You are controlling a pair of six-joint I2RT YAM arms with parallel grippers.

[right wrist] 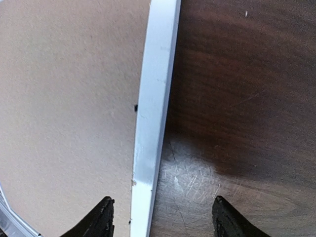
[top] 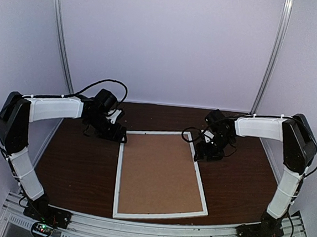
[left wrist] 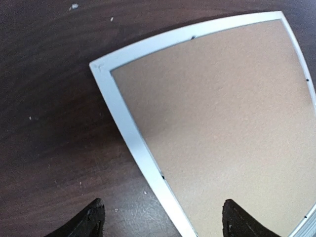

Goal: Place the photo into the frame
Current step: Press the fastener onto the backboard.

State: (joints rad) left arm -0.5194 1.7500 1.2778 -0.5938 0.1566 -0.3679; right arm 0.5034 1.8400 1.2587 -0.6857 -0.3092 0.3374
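The frame [top: 119, 176] was laid flat mid-table [top: 77, 161], filled by a brown backing board [top: 159, 174]. The left gripper [left wrist: 163, 222] was held wide above its far left corner. The right gripper [right wrist: 163, 217] was spread wide above the right rail.

A plain brown backing board [top: 159, 174] lies flat, midway across the dark wood counter [top: 71, 166]. Pale walls [top: 165, 41] stand behind and beside it, with metal poles [top: 60, 38] in the corners.

Free table [top: 76, 167] lies at my 9 and 3 o'clock beside the frame [top: 119, 176], its backing board [top: 159, 174] fills the centre, and the rear wall [top: 165, 47] blocks 12 o'clock.
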